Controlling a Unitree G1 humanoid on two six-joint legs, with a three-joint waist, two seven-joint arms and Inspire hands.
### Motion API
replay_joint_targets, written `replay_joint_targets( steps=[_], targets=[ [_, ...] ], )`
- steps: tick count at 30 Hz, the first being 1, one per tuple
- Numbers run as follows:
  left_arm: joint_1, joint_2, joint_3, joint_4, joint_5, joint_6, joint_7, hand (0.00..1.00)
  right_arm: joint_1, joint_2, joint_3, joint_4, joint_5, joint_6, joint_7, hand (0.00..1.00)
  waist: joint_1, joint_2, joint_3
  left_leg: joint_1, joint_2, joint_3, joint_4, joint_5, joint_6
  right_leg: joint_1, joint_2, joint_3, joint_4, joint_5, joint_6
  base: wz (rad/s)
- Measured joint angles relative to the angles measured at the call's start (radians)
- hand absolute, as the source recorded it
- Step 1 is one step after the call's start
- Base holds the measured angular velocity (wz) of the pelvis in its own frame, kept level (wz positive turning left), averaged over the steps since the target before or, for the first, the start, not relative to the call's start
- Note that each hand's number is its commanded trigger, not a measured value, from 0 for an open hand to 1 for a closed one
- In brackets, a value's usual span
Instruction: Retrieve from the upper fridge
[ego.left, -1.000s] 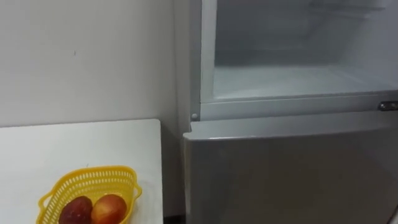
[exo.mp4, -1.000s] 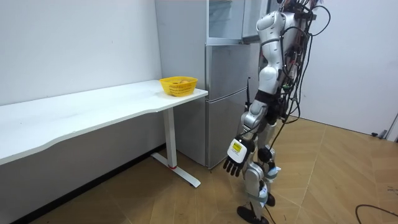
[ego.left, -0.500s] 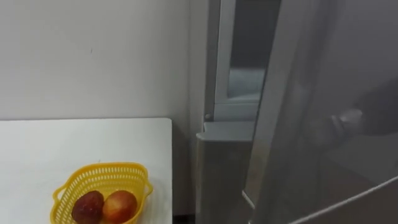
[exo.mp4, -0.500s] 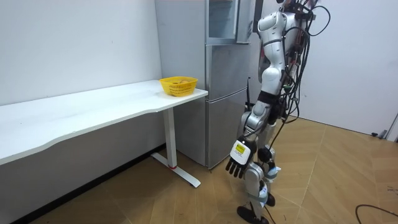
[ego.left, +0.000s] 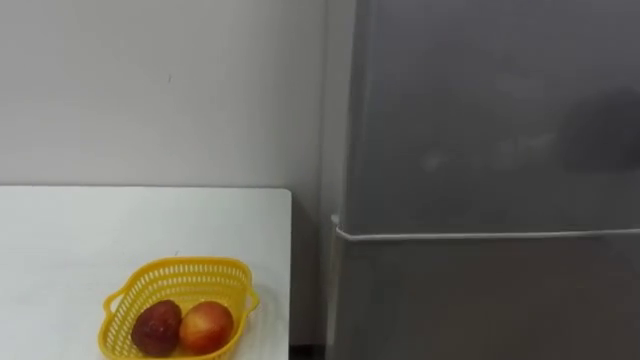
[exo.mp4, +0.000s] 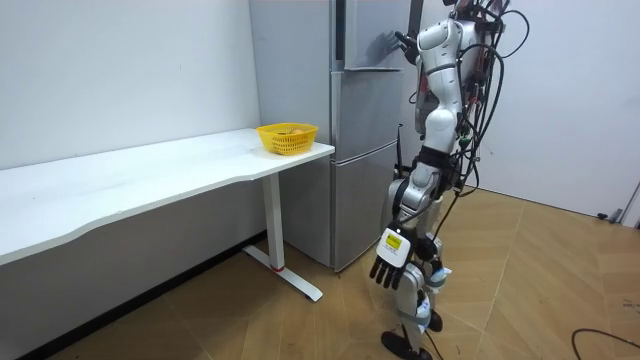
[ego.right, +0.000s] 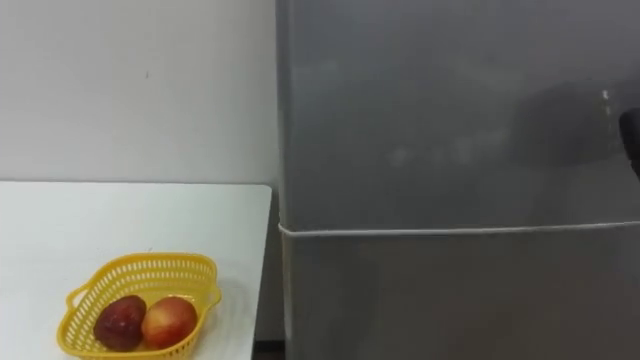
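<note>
While the upper fridge door (ego.left: 480, 110) is sitting nearly closed, I'm seeing the right hand (exo.mp4: 401, 42) touching it, fingers straight; left hand (exo.mp4: 388, 262) is hanging low, fingers relaxed.

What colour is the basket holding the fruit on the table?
Yellow, a perforated plastic basket; it shows best in the left eye view.

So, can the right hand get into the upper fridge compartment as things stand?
Probably not. The upper fridge door looks nearly shut, mostly closing the compartment off, and the right hand is raised at its front. The left hand hangs low by the leg. The door would need opening wider first.
</note>
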Motion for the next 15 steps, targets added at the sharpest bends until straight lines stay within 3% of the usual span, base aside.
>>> replay_joint_targets(
  steps=[15],
  targets=[
    [0.001,-0.002,0.002,0.005,0.008,0.008,-0.060,0.00,-0.007,0.000,-0.005,0.055,-0.039,-0.017,0.007,0.00,0.032,-0.011,0.0001,-0.002,-0.001,-0.008,0.012,0.000,0.000,-0.004,-0.005,-0.016,0.002,-0.003,-0.003,0.02]
  ],
)
